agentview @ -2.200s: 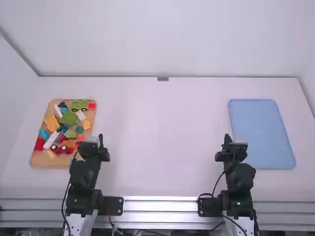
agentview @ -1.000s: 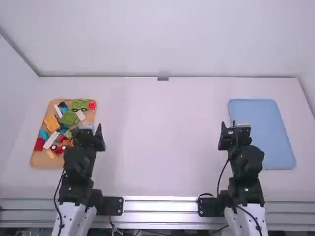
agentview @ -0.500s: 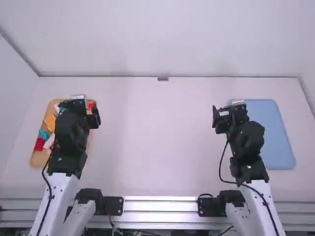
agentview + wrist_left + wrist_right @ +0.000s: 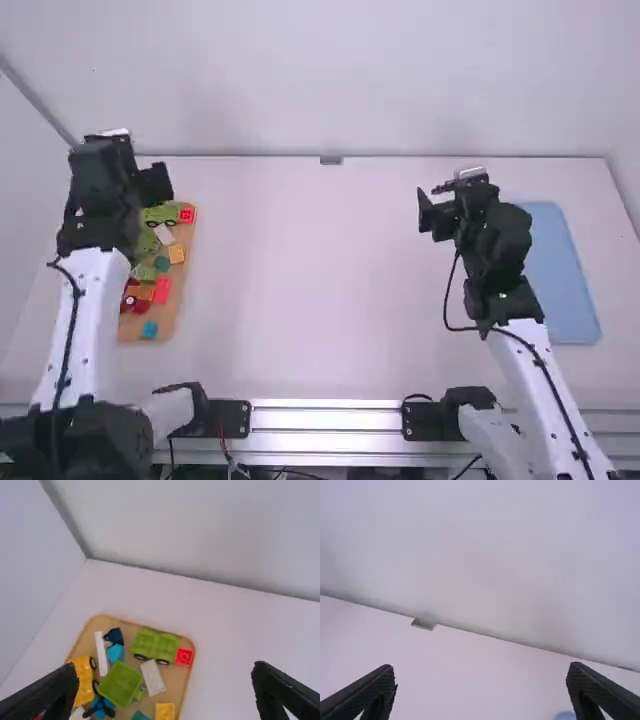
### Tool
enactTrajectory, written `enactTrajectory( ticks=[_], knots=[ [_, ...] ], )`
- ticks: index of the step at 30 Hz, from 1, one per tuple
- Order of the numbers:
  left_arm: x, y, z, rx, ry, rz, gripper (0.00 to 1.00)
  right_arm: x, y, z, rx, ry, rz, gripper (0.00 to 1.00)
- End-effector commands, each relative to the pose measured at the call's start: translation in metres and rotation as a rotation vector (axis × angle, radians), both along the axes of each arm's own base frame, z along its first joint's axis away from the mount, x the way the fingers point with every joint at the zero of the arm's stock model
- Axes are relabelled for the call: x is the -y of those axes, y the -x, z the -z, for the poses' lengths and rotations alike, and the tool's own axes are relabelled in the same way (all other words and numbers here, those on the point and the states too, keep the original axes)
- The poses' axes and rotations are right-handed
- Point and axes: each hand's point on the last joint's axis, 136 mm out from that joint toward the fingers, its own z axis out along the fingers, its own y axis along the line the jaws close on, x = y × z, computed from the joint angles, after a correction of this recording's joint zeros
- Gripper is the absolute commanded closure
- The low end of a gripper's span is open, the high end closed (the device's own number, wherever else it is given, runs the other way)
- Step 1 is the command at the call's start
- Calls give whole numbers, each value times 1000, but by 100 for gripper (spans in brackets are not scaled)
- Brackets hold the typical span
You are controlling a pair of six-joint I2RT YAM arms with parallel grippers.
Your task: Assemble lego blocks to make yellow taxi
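My left gripper is above the far left of the table, over the far part of the wooden tray. In the left wrist view the left gripper stands open, its fingers wide apart and holding nothing. The tray holds a yellow wheeled piece, a yellow block, a green wheeled base, a white brick and a red brick. The right gripper hangs over the table left of the blue tray; in the right wrist view the right gripper is open with nothing between its fingers.
The back wall rises along the table's far edge, with a small grey bracket at its foot. A side wall borders the table's left. The left arm covers the tray's left part in the high view.
Both arms have reached out away from their bases. The left gripper moved far forward and left, past the tray's middle; the right gripper went forward and slightly left.
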Motion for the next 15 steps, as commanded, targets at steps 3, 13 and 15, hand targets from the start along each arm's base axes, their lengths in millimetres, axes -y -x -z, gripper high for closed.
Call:
enactTrajectory(
  ticks=[3, 13, 15],
  knots=[
    [-37, -19, -5, -62, 48, -61, 4, -7, -11, -23, 43, 7, -21, 4],
    [-102, -29, 18, -253, 190, -158, 1, -9, -18, -24, 41, 11, -30, 1],
    [-118, -27, 26, -279, 224, -174, 1, -9, -18, -24, 41, 11, -30, 2]
  ],
)
